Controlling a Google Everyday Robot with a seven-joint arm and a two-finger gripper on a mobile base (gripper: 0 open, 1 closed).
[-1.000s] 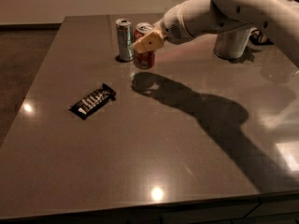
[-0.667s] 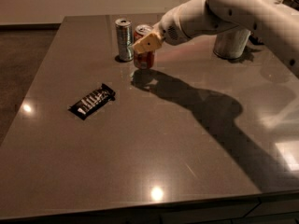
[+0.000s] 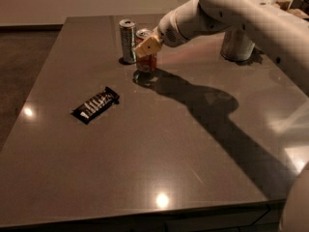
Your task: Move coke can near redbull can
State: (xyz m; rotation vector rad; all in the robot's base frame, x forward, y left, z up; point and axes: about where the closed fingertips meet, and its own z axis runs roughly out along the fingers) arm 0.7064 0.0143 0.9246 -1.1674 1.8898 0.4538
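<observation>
The coke can [image 3: 147,63], red-orange with a silver top, stands upright on the dark table [image 3: 159,144] at the far middle. Just to its left and a little further back stands the slim silver redbull can [image 3: 128,40], with a small gap between the two. My gripper [image 3: 147,46] reaches in from the right on the white arm and sits around the upper part of the coke can. One yellowish finger pad [image 3: 147,47] lies across the can's front; the other finger is hidden behind the can.
A black snack bar wrapper [image 3: 95,105] lies at the left middle of the table. A large grey metal cup [image 3: 237,45] stands at the far right, partly behind my arm. The table's front edge [image 3: 145,216] runs along the bottom.
The coke can has come down and slightly left beside the redbull can with the gripper on it. My arm has lowered slightly.
</observation>
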